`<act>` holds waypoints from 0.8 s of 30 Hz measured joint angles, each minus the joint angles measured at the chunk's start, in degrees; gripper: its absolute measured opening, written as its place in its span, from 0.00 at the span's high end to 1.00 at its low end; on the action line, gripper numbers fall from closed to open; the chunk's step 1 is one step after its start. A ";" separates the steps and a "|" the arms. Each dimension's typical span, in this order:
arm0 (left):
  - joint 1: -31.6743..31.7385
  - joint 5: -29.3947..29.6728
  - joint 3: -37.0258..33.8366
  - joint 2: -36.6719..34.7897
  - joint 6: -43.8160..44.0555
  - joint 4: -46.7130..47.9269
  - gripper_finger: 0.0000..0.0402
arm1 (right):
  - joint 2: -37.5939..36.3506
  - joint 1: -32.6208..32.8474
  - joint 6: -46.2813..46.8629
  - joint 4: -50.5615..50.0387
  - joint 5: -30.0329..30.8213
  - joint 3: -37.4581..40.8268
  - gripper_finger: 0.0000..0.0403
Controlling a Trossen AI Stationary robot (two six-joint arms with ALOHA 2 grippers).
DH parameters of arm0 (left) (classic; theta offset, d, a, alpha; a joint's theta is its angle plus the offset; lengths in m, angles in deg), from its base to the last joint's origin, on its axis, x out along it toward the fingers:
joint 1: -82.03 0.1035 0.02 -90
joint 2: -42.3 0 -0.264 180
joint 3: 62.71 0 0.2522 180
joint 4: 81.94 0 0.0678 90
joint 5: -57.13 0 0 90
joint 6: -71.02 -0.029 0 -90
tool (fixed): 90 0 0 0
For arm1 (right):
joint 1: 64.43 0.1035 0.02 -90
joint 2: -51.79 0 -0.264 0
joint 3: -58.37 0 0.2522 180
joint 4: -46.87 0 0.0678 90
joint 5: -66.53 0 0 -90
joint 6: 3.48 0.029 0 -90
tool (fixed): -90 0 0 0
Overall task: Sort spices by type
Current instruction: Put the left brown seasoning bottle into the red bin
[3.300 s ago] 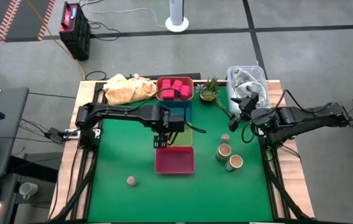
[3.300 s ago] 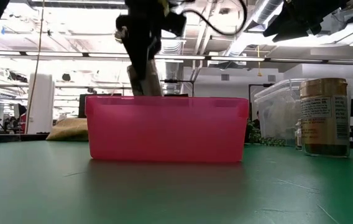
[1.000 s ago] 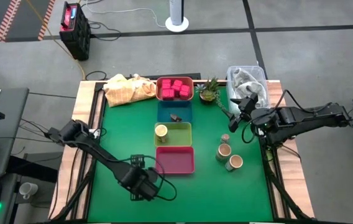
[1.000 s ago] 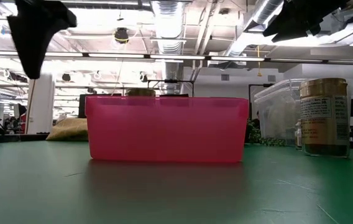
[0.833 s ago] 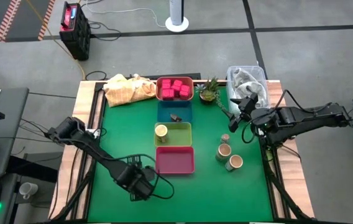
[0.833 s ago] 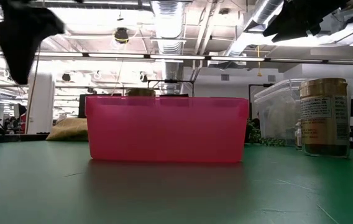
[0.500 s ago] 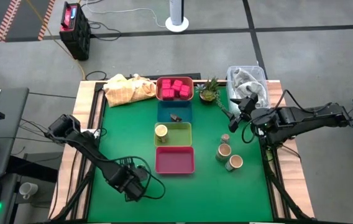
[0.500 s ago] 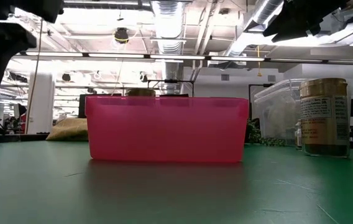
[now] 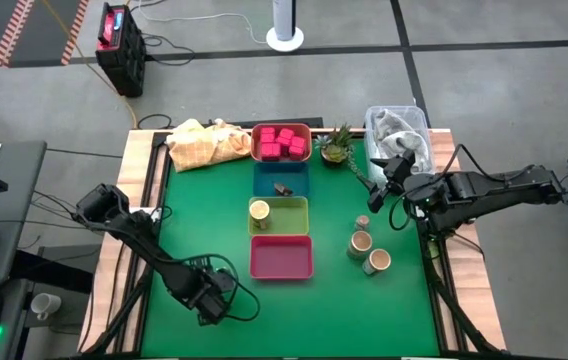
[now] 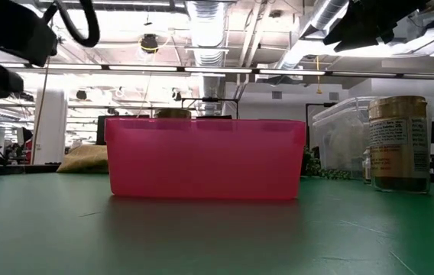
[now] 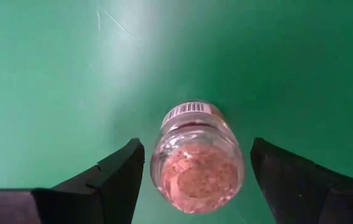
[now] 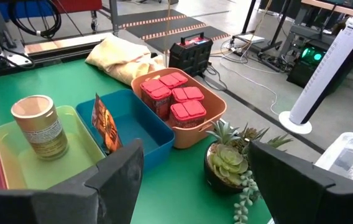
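Note:
A small clear jar [image 11: 196, 162] of brownish spice stands upright on the green table, near its front left. My left gripper [image 11: 196, 144] points down over it, open, one finger on either side and apart from the jar; in the high view this gripper [image 9: 204, 303] hides the jar. Red boxes [image 9: 281, 142] sit in the orange tray. A dark packet [image 9: 283, 189] lies in the blue tray, and a tan cylinder [image 9: 259, 211] stands in the yellow-green tray. Two more cylinders [image 9: 369, 252] and a tiny jar [image 9: 362, 221] stand at the right. My right gripper [image 9: 382, 185] hovers open at the right.
A pink tray [image 9: 281, 257] stands mid-table, to the right of my left gripper. At the far edge are a yellow cloth [image 9: 204, 143], a small potted plant [image 9: 336, 145] and a clear plastic box [image 9: 399, 130]. Bare green mat surrounds the jar.
My left gripper has gone down and toward the table's front edge, rolling its wrist somewhat, and now stands over the small jar. Its fingers have stayed open. My right arm has kept still.

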 joint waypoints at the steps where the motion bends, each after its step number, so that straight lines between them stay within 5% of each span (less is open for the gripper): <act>1: -0.20 -0.03 -0.21 0.00 -0.02 -0.06 0.31 | 0.00 0.00 0.00 0.00 0.00 0.00 0.22; 10: -0.37 0.30 -2.81 -0.07 -0.15 -3.72 0.55 | 0.00 0.00 0.13 0.04 -0.02 0.00 0.22; 24: 5.95 -0.24 4.55 -1.84 -11.36 -1.87 0.55 | -0.02 -0.02 0.13 0.02 -0.02 0.00 0.22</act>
